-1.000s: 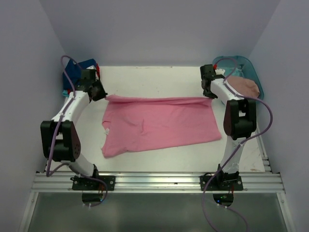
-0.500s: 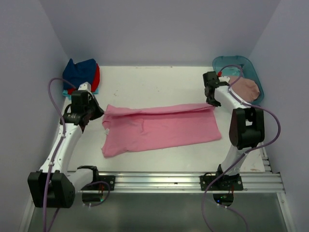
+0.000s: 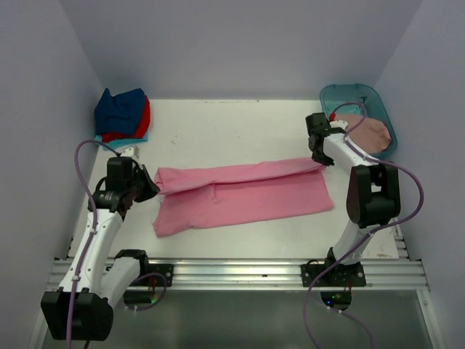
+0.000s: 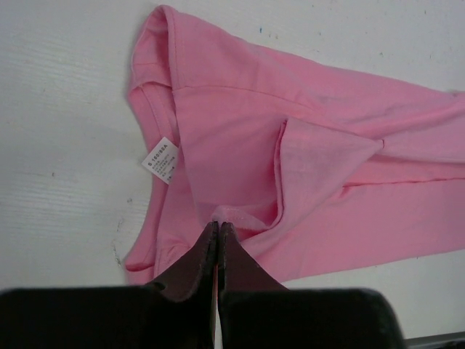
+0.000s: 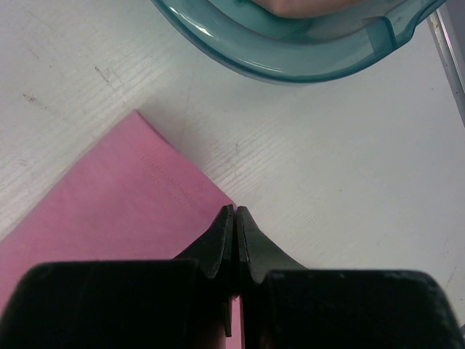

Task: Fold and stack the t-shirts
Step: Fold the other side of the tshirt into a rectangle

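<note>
The bright pink t-shirt (image 3: 247, 196) lies across the middle of the table, its far edge doubled over toward the near side. My left gripper (image 3: 149, 187) is shut on a fold of its left end; the left wrist view shows the jaws (image 4: 218, 225) pinching pink cloth (image 4: 327, 196), a white label (image 4: 163, 160) beside them. My right gripper (image 3: 320, 158) is shut on the shirt's far right corner, with pink cloth (image 5: 109, 203) at the closed jaws (image 5: 235, 211). Navy, red and turquoise shirts (image 3: 120, 114) lie piled at the back left. A dusty rose shirt (image 3: 369, 132) lies in the tub.
The teal plastic tub (image 3: 347, 94) stands at the back right, close behind my right gripper; its rim shows in the right wrist view (image 5: 290, 65). Walls enclose the table on three sides. A metal rail (image 3: 240, 273) runs along the near edge.
Both grippers have moved toward the near side, carrying the pink shirt's far edge over the shirt. The left arm has drawn back much farther than the right.
</note>
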Robot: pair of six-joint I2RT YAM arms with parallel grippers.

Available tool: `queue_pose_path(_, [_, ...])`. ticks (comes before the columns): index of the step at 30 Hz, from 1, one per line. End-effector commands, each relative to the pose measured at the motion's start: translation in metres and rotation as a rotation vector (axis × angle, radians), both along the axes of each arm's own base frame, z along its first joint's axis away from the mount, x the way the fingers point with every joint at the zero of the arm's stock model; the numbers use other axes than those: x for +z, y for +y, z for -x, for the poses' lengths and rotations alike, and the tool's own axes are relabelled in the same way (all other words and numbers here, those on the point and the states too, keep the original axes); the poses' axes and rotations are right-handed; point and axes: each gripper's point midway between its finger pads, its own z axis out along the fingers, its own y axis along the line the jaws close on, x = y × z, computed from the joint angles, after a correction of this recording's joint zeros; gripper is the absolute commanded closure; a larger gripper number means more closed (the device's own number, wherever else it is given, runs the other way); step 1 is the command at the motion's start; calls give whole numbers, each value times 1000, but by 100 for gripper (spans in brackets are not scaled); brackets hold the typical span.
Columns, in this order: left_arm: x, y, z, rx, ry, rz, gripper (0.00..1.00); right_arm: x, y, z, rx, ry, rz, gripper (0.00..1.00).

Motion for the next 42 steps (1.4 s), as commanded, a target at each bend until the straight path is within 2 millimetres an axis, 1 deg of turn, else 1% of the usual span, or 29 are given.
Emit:
queue_pose_path(1, [12, -5, 5, -17, -11, 23, 100, 1, -9, 3, -43, -15, 40, 100])
queue_pose_path(7, [3, -6, 19, -20, 28, 26, 100, -1, -11, 7, -44, -10, 48, 100])
queue_pose_path(12, [2, -5, 25, -11, 40, 27, 100, -5, -11, 11, -46, 4, 45, 100])
queue_pose_path(13, [2, -7, 29, -16, 49, 35, 96, -6, -11, 13, -47, 10, 45, 100])
queue_pose_path(14, [2, -7, 32, -14, 55, 40, 91, -6, -11, 15, -49, 15, 43, 95])
queue_pose_path(15, [3, -8, 34, -14, 52, 45, 85, -6, -11, 18, -50, 22, 43, 80])
queue_pose_path(17, [12, -9, 41, -3, 37, 57, 56, -1, -11, 24, -56, 26, 35, 61])
queue_pose_path(18, [16, -8, 44, 6, 26, 58, 35, 2, -9, 25, -55, 22, 29, 47])
queue_pose_path(19, [25, -7, 48, 16, -8, 63, 29, 10, -7, 25, -50, 0, 7, 42])
queue_pose_path(20, [36, -8, 47, 20, -40, 69, 21, 15, -4, 25, -44, -13, -4, 40])
queue_pose_path(21, [44, -8, 48, 24, -65, 75, 6, 20, -2, 24, -36, -28, -13, 38])
queue_pose_path(23, [65, -9, 45, 35, -141, 92, 5, 32, 8, 21, -1, -64, -61, 36])
queue_pose_path(24, [70, -9, 42, 36, -167, 96, 4, 34, 11, 19, 8, -73, -78, 36])
queue_pose_path(25, [77, -9, 33, 41, -201, 103, 4, 39, 16, 15, 24, -88, -95, 39])
queue_pose_path(26, [77, -10, 28, 40, -210, 105, 4, 37, 24, 10, 55, -93, -133, 40])
queue_pose_path(27, [74, -11, 21, 38, -198, 111, 7, 39, 28, 4, 71, -99, -151, 44])
queue_pose_path(28, [71, -12, 10, 39, -226, 118, 11, 37, 33, 1, 95, -95, -170, 72])
queue_pose_path(29, [67, -14, 3, 34, -232, 130, 16, 26, 46, -7, 138, -84, -226, 92])
queue_pose_path(30, [63, -16, -4, 24, -233, 141, 36, 24, 54, -14, 165, -81, -259, 100])
queue_pose_path(31, [61, -25, -17, -2, -243, 182, 52, 16, 59, -15, 177, -55, -281, 100])
queue_pose_path(32, [49, -28, -21, -6, -216, 200, 68, 10, 65, -16, 194, -36, -301, 100])
queue_pose_path(33, [37, -31, -28, -8, -180, 214, 94, -3, 75, -17, 216, 1, -343, 100])
queue_pose_path(34, [32, -33, -36, -5, -190, 227, 100, -9, 83, -18, 237, 13, -361, 100])
queue_pose_path(35, [26, -34, -40, 0, -181, 227, 100, -15, 90, -17, 250, 25, -375, 100])
queue_pose_path(36, [14, -36, -44, 4, -148, 228, 100, -27, 96, -12, 259, 58, -390, 100])
queue_pose_path(37, [14, -41, -49, -3, -155, 238, 100, -32, 101, -11, 274, 65, -400, 100])
queue_pose_path(39, [1, -47, -50, -4, -125, 238, 100, -44, 111, -4, 288, 87, -400, 100])
queue_pose_path(41, [-12, -60, -51, -17, -91, 226, 100, -52, 121, 0, 308, 97, -400, 100])
queue_pose_path(42, [-20, -66, -49, -25, -68, 222, 100, -57, 121, 5, 310, 112, -391, 100])
